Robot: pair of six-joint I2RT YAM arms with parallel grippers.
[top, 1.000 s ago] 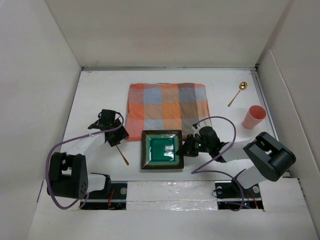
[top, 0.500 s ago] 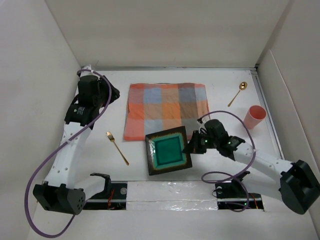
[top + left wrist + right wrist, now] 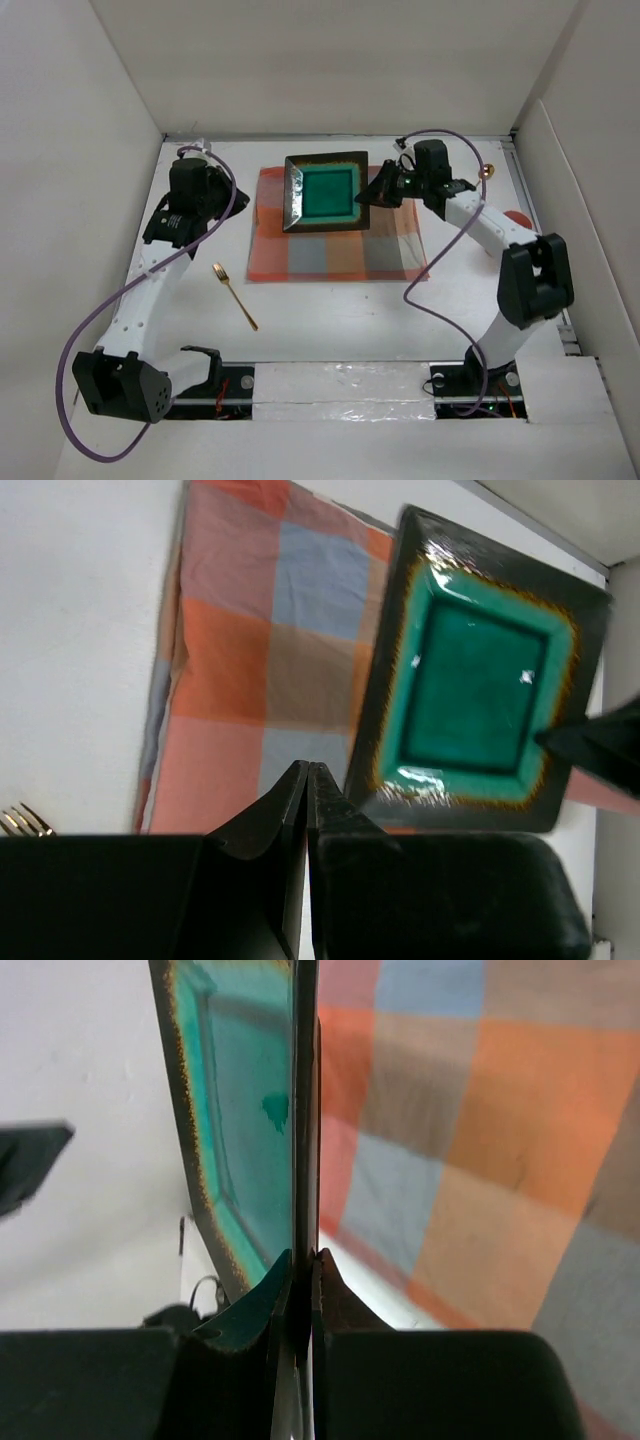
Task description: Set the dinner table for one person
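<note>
A square dark plate [image 3: 325, 190] with a green centre is at the far edge of the orange-and-grey checked cloth [image 3: 335, 250] on the white dinner table [image 3: 330, 315]. My right gripper [image 3: 375, 190] is shut on the plate's right rim. In the right wrist view the plate [image 3: 240, 1110] stands edge-on between the jaws of the right gripper [image 3: 305, 1255], above the cloth [image 3: 480, 1140]. My left gripper [image 3: 232, 195] hovers left of the cloth, shut and empty. The left wrist view shows its closed left gripper [image 3: 308, 770] over the cloth [image 3: 270, 660], beside the plate [image 3: 480, 680].
A gold fork [image 3: 235, 297] lies on the table near the left, its tines [image 3: 25, 822] just showing in the left wrist view. A gold spoon [image 3: 487, 172] and a pink cup [image 3: 516, 214] peek out behind the right arm at far right. White walls enclose the table.
My right gripper has carried the plate from the near middle of the table up to the far edge of the cloth. My left gripper has closed and risen at the far left.
</note>
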